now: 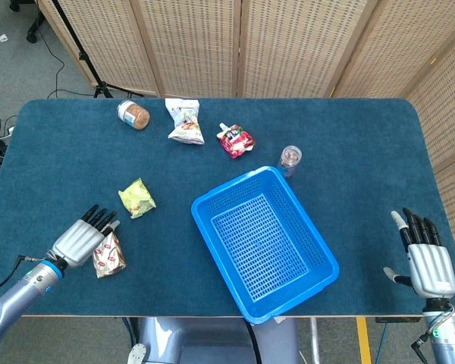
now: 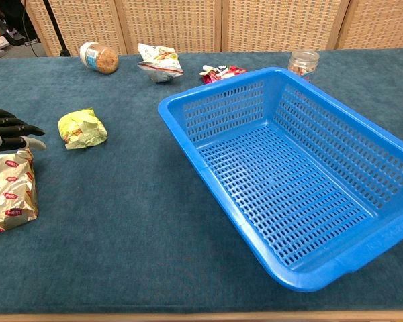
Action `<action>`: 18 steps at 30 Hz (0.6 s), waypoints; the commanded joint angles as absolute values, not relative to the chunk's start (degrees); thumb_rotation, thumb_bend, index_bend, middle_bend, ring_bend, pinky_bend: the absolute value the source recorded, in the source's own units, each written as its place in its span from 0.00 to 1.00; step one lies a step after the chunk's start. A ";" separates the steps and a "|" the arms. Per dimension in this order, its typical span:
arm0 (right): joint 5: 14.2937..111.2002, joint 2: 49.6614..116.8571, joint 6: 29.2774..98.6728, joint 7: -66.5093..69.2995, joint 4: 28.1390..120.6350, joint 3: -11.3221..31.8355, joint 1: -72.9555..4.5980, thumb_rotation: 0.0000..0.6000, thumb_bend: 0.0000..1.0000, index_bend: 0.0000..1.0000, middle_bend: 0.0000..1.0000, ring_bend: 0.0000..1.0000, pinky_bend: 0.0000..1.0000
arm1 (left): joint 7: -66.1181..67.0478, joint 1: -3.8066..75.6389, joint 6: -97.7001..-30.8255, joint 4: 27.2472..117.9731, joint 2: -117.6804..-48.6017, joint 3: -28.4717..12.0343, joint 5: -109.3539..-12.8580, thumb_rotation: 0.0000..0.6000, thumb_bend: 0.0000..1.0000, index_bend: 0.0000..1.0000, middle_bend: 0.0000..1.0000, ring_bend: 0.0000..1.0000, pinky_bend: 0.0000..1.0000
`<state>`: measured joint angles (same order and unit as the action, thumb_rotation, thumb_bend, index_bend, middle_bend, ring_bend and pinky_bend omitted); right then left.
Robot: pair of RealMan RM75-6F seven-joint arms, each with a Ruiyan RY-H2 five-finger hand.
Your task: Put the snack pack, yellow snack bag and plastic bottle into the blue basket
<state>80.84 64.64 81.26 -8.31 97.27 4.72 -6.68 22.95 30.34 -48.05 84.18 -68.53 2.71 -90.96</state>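
Note:
The snack pack (image 1: 111,258), a gold wrapper with red labels, lies near the table's front left; the chest view shows it too (image 2: 11,192). My left hand (image 1: 83,240) hovers over its left end with fingers straight and apart, holding nothing; its dark fingertips (image 2: 13,131) show at the chest view's left edge. The yellow snack bag (image 1: 137,198) (image 2: 82,129) lies just behind. A small plastic bottle (image 1: 290,158) (image 2: 303,64) stands upright behind the blue basket (image 1: 235,184) (image 2: 215,87), which holds nothing. My right hand (image 1: 424,260) hovers open at the front right.
A brown-filled jar (image 1: 133,115) (image 2: 99,58) lies on its side at the back left. Beside it lie a white snack bag (image 1: 183,121) (image 2: 159,62) and a red pouch (image 1: 235,140) (image 2: 221,70). Wicker screens stand behind the table.

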 commanded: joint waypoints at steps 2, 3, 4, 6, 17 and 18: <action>80.67 64.63 81.13 -8.09 97.17 4.79 -6.70 1.00 0.10 0.00 0.00 0.00 0.02 | 23.58 30.81 -47.52 84.20 -69.20 3.12 -90.74 1.00 0.03 0.00 0.00 0.00 0.00; 80.67 64.62 81.13 -8.04 97.14 4.81 -6.70 1.00 0.10 0.00 0.00 0.00 0.02 | 23.77 30.92 -47.37 84.18 -69.39 3.21 -90.60 1.00 0.04 0.00 0.00 0.00 0.00; 80.69 64.61 81.15 -7.98 97.13 4.81 -6.70 1.00 0.10 0.00 0.00 0.00 0.02 | 23.93 31.05 -47.17 84.18 -69.63 3.27 -90.42 1.00 0.04 0.00 0.00 0.00 0.00; 80.77 64.59 81.20 -7.85 97.12 4.79 -6.67 1.00 0.10 0.00 0.00 0.00 0.02 | 24.07 31.17 -47.10 84.17 -70.16 3.37 -90.10 1.00 0.05 0.02 0.00 0.00 0.01; 80.87 64.24 81.56 -7.36 97.36 4.86 -6.45 1.00 0.10 0.00 0.00 0.00 0.02 | 25.76 29.97 -50.48 80.46 -74.19 4.72 -90.96 1.00 0.12 0.27 0.03 0.11 0.18; 80.85 64.22 81.55 -7.35 97.37 4.86 -6.44 1.00 0.10 0.00 0.00 0.00 0.02 | 26.02 29.73 -51.21 79.92 -74.55 4.77 -91.17 1.00 0.13 0.30 0.04 0.12 0.19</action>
